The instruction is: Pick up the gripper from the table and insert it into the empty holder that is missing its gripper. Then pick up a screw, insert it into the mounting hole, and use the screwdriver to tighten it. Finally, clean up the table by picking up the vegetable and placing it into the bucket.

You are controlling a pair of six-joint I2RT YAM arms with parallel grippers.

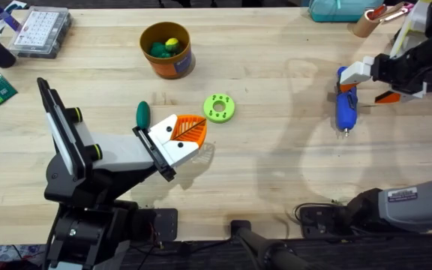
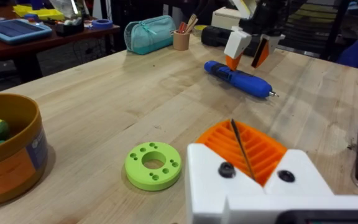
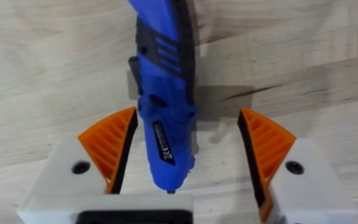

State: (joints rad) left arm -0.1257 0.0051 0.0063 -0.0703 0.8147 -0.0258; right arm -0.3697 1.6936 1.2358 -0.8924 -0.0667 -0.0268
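- Pale wooden desk (image 1: pixel 276 165) carries the blue screwdriver (image 3: pixel 164 106), lying between the right gripper's (image 3: pixel 188 158) spread fingers.
- Likely hard, smooth, fairly heavy; clamp its fat middle.
- Left gripper (image 2: pixel 253 171): closed.

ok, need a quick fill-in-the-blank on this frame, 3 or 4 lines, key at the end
1. The right end effector sits open around the blue ____.
2. The lime-green disc lies between the left end effector and the orange-brown ____.
3. The dark green vegetable lies on the ____, outside the bucket.
4. The screwdriver lies flat, its metal bit pointing toward the ____ arm's base.

Missing words: screwdriver; bucket; table; right
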